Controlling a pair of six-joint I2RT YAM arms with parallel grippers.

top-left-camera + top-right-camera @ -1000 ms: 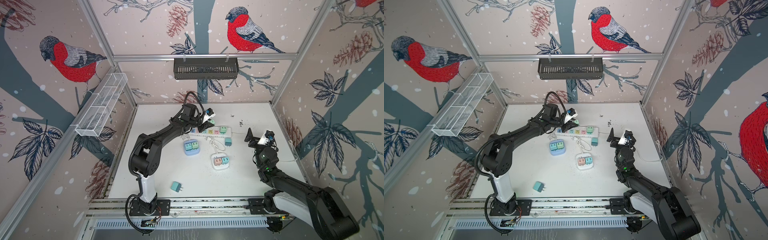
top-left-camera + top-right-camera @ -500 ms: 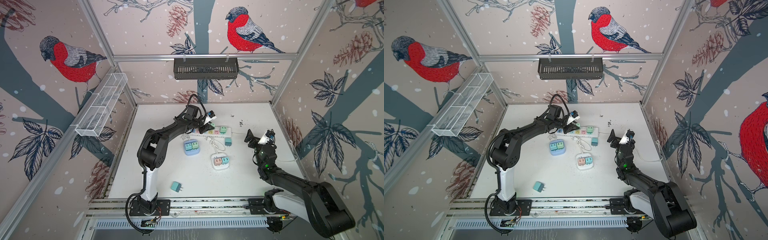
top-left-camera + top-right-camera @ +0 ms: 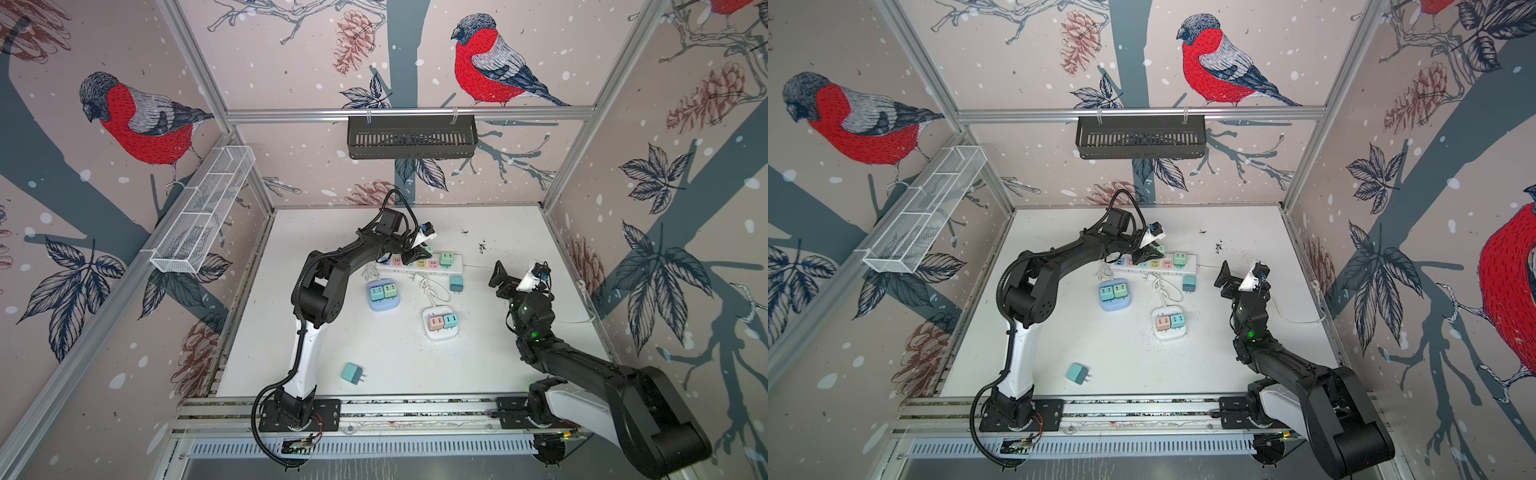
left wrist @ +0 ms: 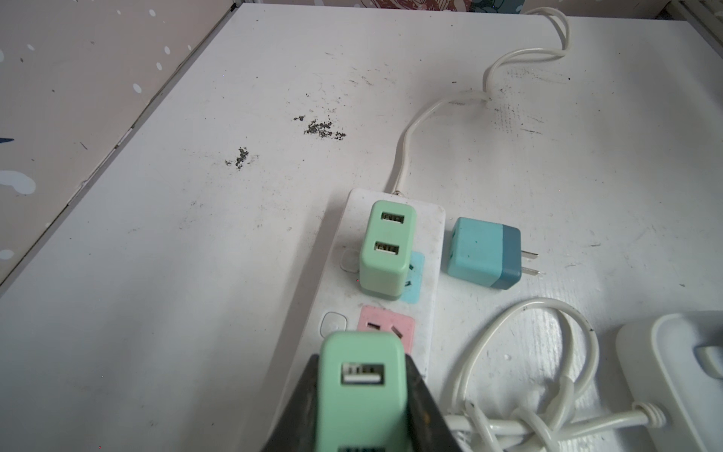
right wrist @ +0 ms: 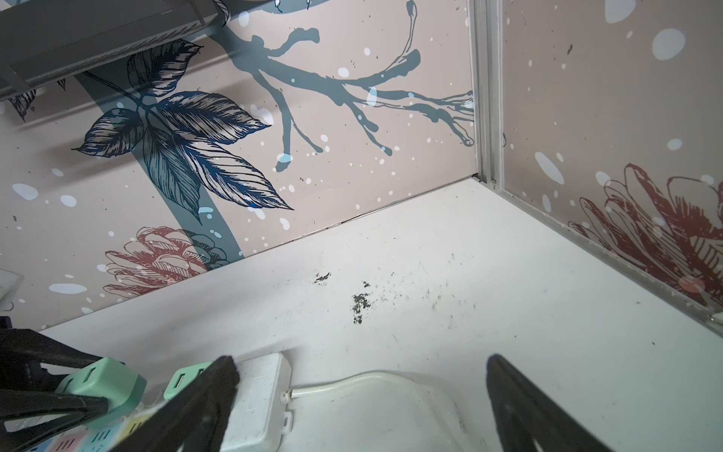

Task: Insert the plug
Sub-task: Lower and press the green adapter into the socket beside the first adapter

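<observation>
My left gripper [image 4: 362, 362] is shut on a mint-green plug [image 4: 360, 403], USB face toward the wrist camera and prongs hidden. It hangs just over the white power strip [image 4: 428, 219], beside a bare pink socket [image 4: 385, 328]. In both top views the left gripper [image 3: 420, 249] [image 3: 1148, 254] sits over the left half of the power strip [image 3: 457, 266] [image 3: 1190, 266]. A second green plug [image 4: 385, 246] stands in the strip. My right gripper [image 5: 362, 364] [image 3: 505, 277] is open and holds nothing, raised near the strip's cord end [image 5: 262, 399].
A teal plug [image 4: 485, 252] [image 3: 456, 283] lies beside the strip, another teal plug [image 3: 352, 372] near the front. A blue hub [image 3: 384, 305] and a white hub [image 3: 440, 334] each carry two plugs. A looped white cord [image 4: 547, 391] lies by the strip.
The left arm drew its elbow toward the middle, and its gripper carried the green plug slightly right and down toward the strip. The right arm barely moved.
</observation>
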